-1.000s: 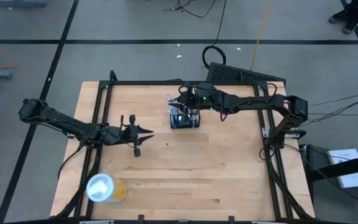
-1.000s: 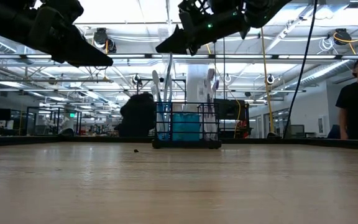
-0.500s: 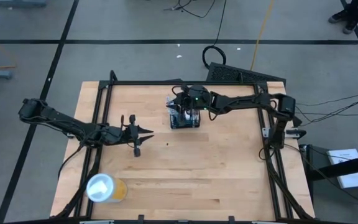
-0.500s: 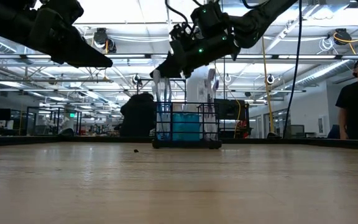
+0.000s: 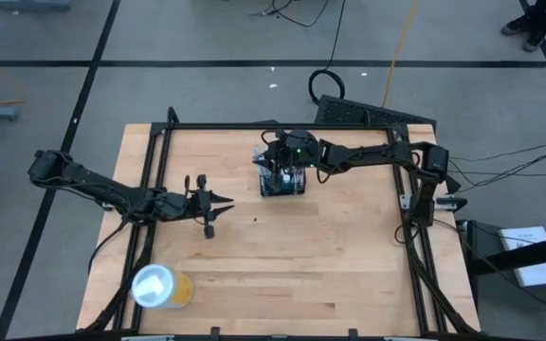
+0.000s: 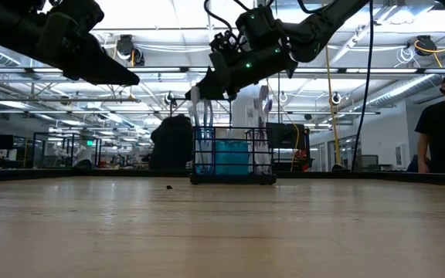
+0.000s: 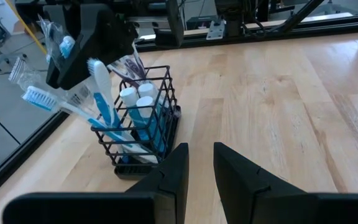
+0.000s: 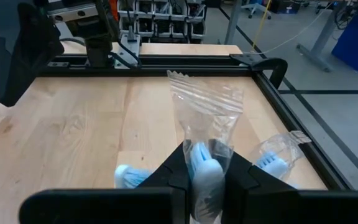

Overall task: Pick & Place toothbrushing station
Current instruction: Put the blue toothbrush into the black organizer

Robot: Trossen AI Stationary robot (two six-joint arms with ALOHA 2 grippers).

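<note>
Item: toothbrushing station point(image 5: 282, 178), black wire-mesh holder stocked with brushes and tubes, stood upright at the far middle of the bench point(image 5: 330, 256).

Change noted: the right end effector point(image 6: 198, 87), a second ago above and right of the holder, has been brought down over its top. A wrapped toothbrush point(image 8: 204, 163) is clamped between its narrow fingers; it was already held a second ago and has been lowered into the holder.

Left end effector point(image 5: 218, 202): held raised at near-left, fingers narrowly parted, nothing carried.
</note>
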